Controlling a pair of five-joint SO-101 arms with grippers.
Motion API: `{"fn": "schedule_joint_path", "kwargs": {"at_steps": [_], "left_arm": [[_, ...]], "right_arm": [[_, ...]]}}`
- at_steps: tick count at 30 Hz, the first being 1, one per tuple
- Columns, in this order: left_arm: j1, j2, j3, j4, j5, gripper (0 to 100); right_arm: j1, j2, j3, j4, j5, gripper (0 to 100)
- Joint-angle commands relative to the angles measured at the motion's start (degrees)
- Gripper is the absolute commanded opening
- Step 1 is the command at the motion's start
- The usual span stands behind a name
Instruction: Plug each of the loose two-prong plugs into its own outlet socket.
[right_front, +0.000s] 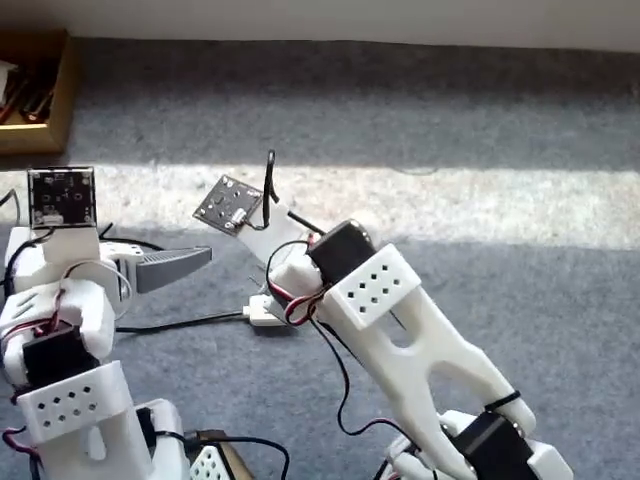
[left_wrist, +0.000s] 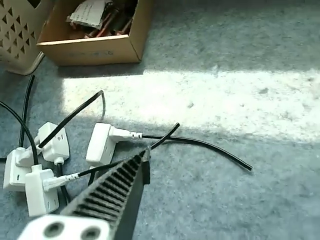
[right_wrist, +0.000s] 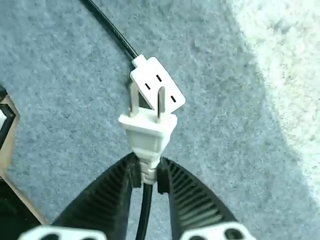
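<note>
My right gripper was clamped on the neck of a white two-prong plug. Its prongs pointed forward, evidently to line them up with the white outlet socket lying just ahead on the grey carpet.

right gripper clamped on white plug neck; prongs aimed at white socket just beside | grey carpet beneath
</note>
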Motion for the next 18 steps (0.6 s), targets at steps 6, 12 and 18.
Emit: {"fn": "schedule_joint_path", "kwargs": {"at_steps": [6,12,18], "left_arm": [[9.4,-0.5,-6.7,13.7,3.4,67],[13.3,-0.4,-6.5,13.7,5.5,67],[13.5,-0.2,-2.2,10.0,6.0,67]], "right_arm": [[-3.3,-18.8,14.5,-12.1,-2.6,0.8],[-4.8,-27.3,17.5,-11.8,-2.2,0.8],[-5.4,-27.4,17.4,-11.8,-2.2,0.8]]}}
